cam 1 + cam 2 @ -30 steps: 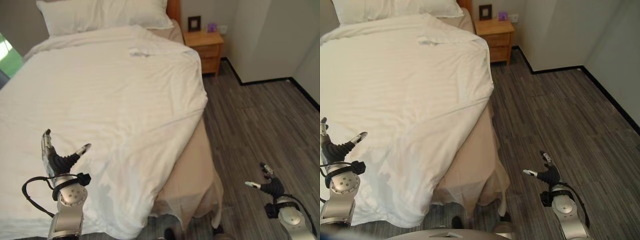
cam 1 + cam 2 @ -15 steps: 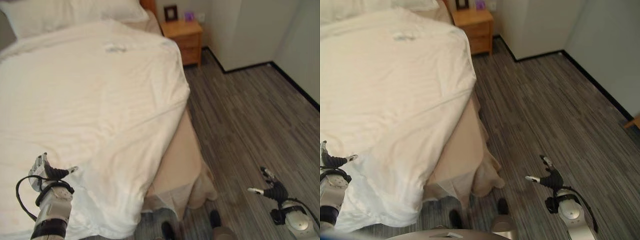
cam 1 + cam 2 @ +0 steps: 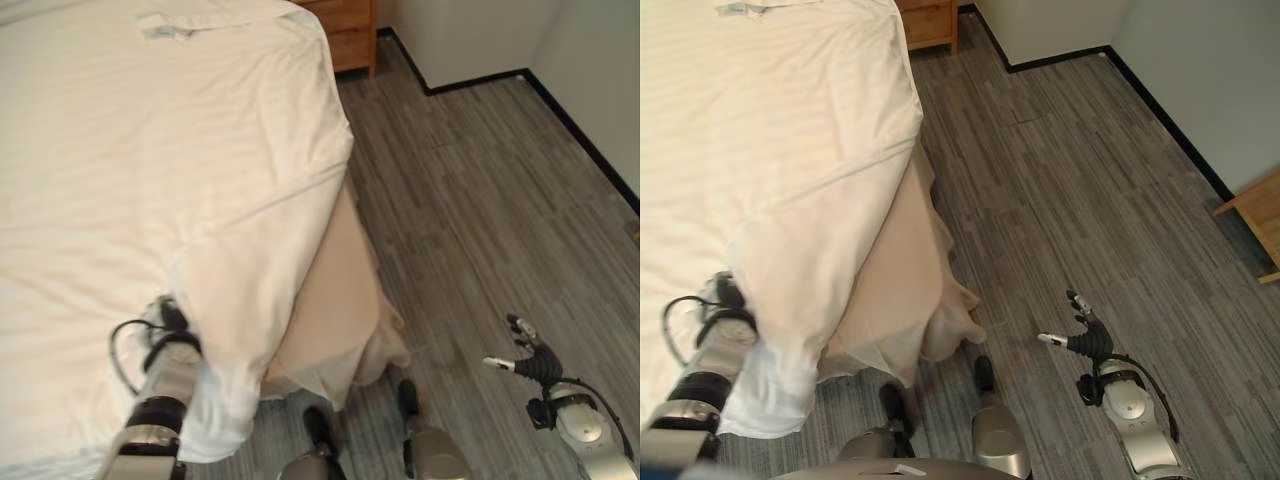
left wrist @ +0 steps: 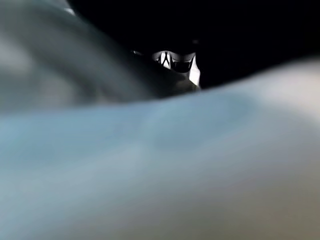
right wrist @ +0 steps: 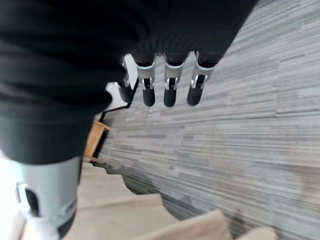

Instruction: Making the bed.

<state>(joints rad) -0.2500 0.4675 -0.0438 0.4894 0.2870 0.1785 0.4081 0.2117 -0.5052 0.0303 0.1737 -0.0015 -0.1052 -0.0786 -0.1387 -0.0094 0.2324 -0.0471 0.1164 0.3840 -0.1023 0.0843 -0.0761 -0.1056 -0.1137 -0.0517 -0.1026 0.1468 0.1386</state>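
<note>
Now left hand (image 3: 172,318) has slid under the duvet (image 3: 150,160).

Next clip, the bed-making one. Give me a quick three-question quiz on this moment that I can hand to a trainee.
1. True or false: the right hand is resting on the white duvet.
2. The left arm's wrist meets the bed at: A) the nightstand side, by the far end; B) the near corner of the duvet, where the cloth covers the hand; C) the middle of the wooden floor.
3. What shows below the duvet's edge on the side of the bed?

Key
1. False: it hangs over the floor, apart from the bed, fingers straight.
2. B.
3. A beige bed skirt reaching down to the floor.
</note>
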